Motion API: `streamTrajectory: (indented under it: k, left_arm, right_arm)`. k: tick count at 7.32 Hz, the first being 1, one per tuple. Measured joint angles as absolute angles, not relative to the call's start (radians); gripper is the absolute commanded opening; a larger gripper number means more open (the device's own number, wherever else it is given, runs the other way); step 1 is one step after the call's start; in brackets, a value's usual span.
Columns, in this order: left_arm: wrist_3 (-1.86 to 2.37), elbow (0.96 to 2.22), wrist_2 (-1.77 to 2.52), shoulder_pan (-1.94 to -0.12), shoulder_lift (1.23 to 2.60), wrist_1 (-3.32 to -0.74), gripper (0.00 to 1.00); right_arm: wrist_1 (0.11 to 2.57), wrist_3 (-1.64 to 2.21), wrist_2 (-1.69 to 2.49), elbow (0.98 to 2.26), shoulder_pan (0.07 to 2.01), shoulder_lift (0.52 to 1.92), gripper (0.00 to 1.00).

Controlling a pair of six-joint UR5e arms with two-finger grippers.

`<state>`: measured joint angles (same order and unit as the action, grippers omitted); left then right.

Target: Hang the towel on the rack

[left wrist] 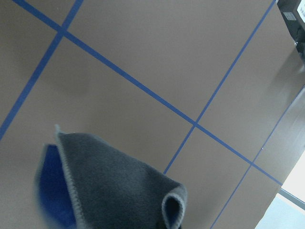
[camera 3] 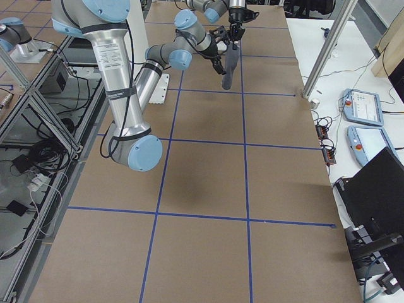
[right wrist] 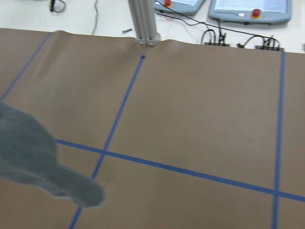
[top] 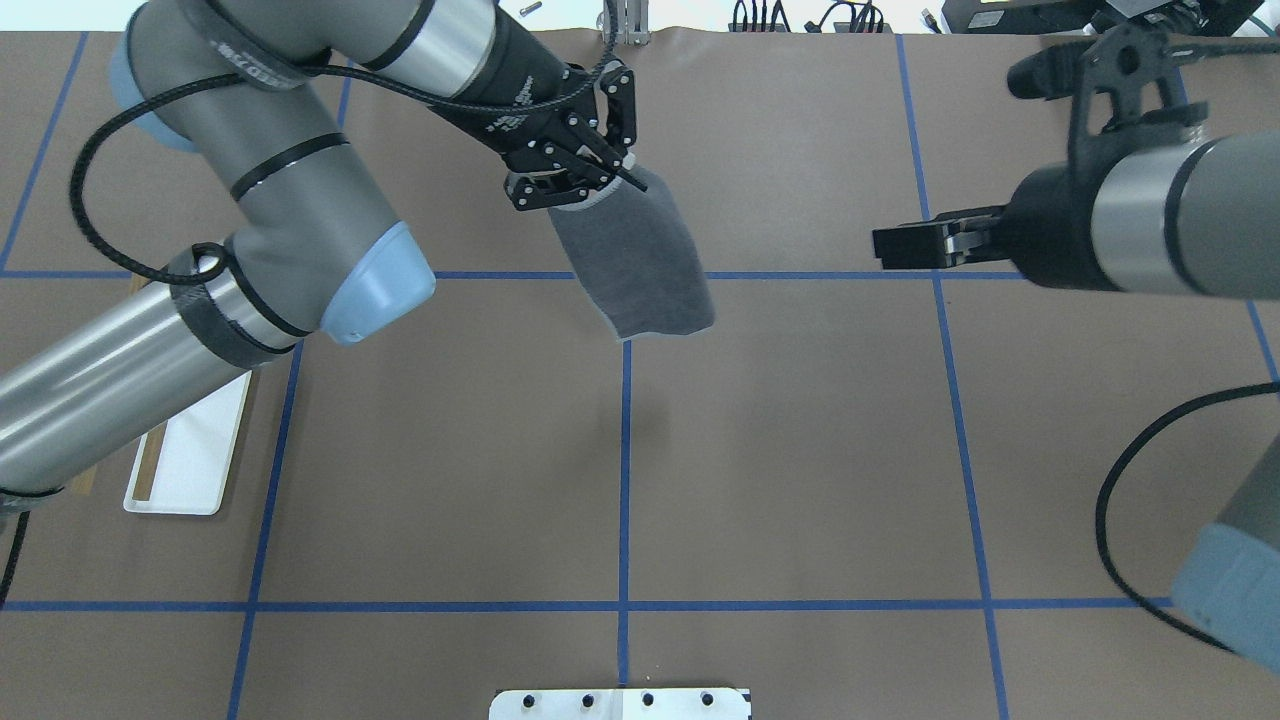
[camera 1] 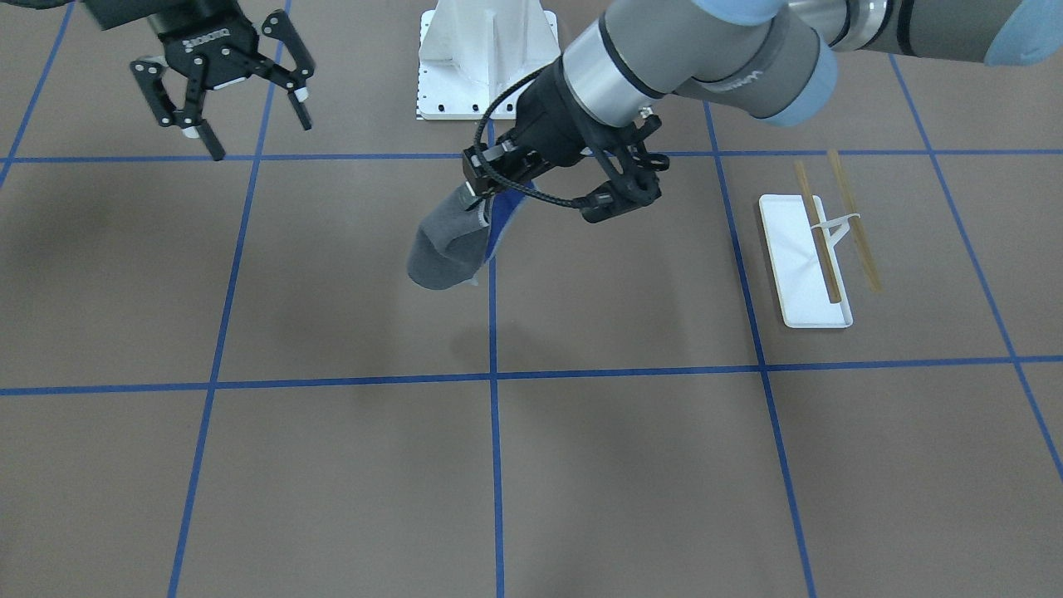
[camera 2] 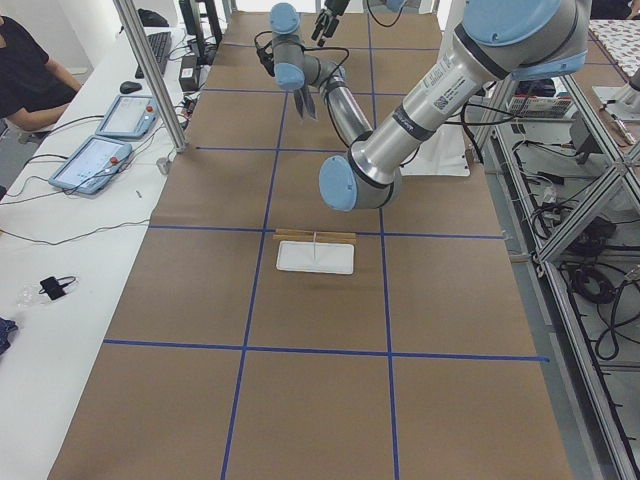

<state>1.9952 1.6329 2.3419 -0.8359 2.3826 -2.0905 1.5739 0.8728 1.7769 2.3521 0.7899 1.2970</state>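
Note:
My left gripper (camera 1: 484, 193) is shut on the top edge of the towel (camera 1: 446, 244), a dark grey cloth with a blue inner side. The towel hangs free above the table near the middle; it also shows in the overhead view (top: 645, 262) under the left gripper (top: 598, 178), and in the left wrist view (left wrist: 119, 191). The rack (camera 1: 804, 264), a white tray with two tan dowel bars, stands apart on the robot's left side, partly hidden under the left arm in the overhead view (top: 190, 462). My right gripper (camera 1: 249, 124) is open and empty, held high on the right side (top: 900, 247).
The large white bolted pedestal (camera 1: 486, 58) stands at the robot's edge of the table. Blue tape lines (camera 1: 493, 374) cross the brown table cover. Operator pendants and cables (right wrist: 248, 7) lie beyond the far table edge.

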Motion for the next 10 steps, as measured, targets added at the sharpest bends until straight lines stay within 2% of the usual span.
streamTrajectory:
  k: [2, 4, 6, 8, 10]
  left_arm:
    - [1.985, 1.672, 2.348, -0.881, 2.301, -2.088, 0.00]
    - [1.981, 1.713, 2.359, -0.924, 2.216, -2.067, 0.00]
    - [1.906, 1.821, 2.362, -0.965, 2.098, -1.993, 0.00]
    - [1.754, 1.931, 2.360, -1.018, 1.994, -1.849, 0.00]
    - [1.612, 1.994, 2.359, -1.072, 1.887, -1.777, 0.00]
  right_arm:
    - [1.754, 0.645, 1.913, 2.319, 0.995, 1.297, 1.00]
    - [1.793, 0.520, 2.045, 2.197, 1.161, 1.295, 1.00]
    - [1.798, 0.370, 2.182, 2.036, 1.304, 1.297, 1.00]
    - [1.791, 0.301, 2.211, 1.931, 1.382, 1.319, 1.00]
    - [1.775, 0.298, 2.145, 1.903, 1.408, 1.361, 1.00]
